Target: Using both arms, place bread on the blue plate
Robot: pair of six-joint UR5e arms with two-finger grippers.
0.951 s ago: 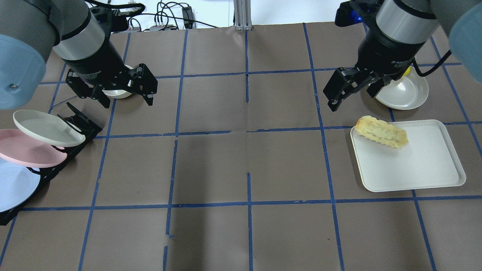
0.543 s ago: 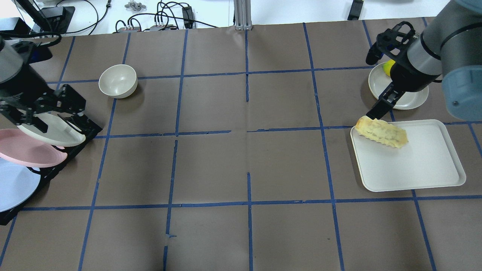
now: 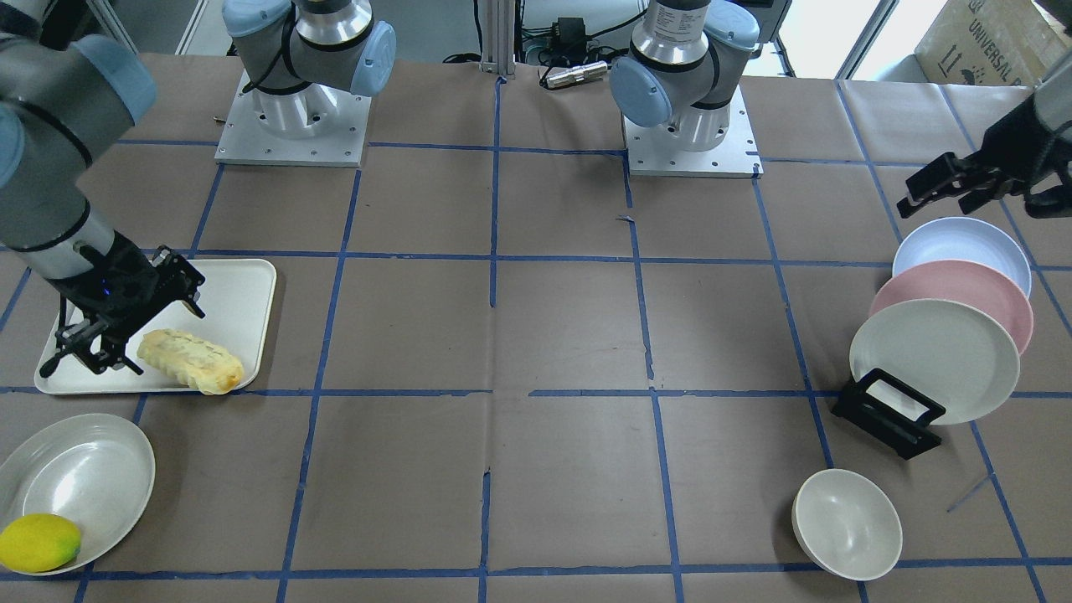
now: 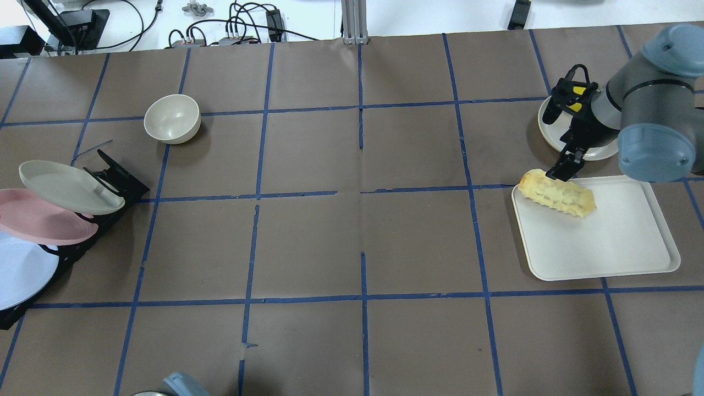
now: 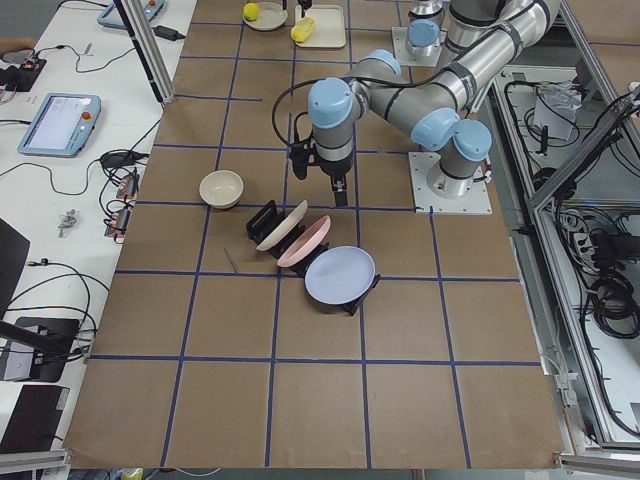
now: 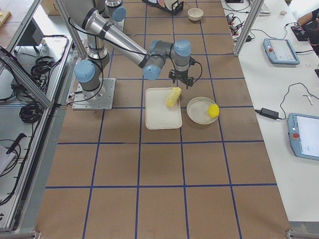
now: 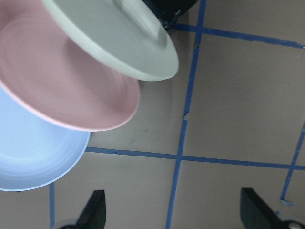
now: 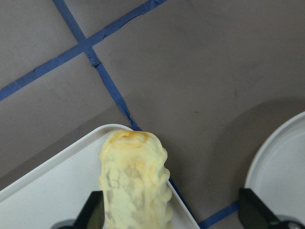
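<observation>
The table (image 4: 308, 247) is covered in brown paper with a grid of blue tape; 2 arms work over it, the right arm (image 4: 649, 132) reaching across to its own side and the left arm (image 5: 400, 95) bent over the opposite end.

A cream-white tray (image 4: 616, 247) lies flat on the robot's right; 3 plates lean in a black rack (image 4: 118, 179) on the robot's left: the blue plate (image 4: 22, 275) in the slot nearest the robot, the pink plate (image 4: 38, 220) in the middle, the cream plate (image 4: 66, 187) farthest out. A round dish (image 3: 75, 477) sits just beyond the tray; a small bowl (image 4: 171, 118) stands beyond the rack.

The bread (image 4: 556, 192) lies on the tray's far corner toward the table's middle, its browner end at the rim. The right gripper (image 8: 171, 217) hangs over it, jaws spread wide, 1 fingertip on either side of the loaf in the wrist view; whether they touch it cannot be told.

The left gripper (image 7: 174, 214) is also spread wide with only paper between its fingertips; it hovers well above the height of the blue plate, toward the table's middle from it, apart from it.

A lemon (image 3: 38, 542) rests on the round dish's edge.
</observation>
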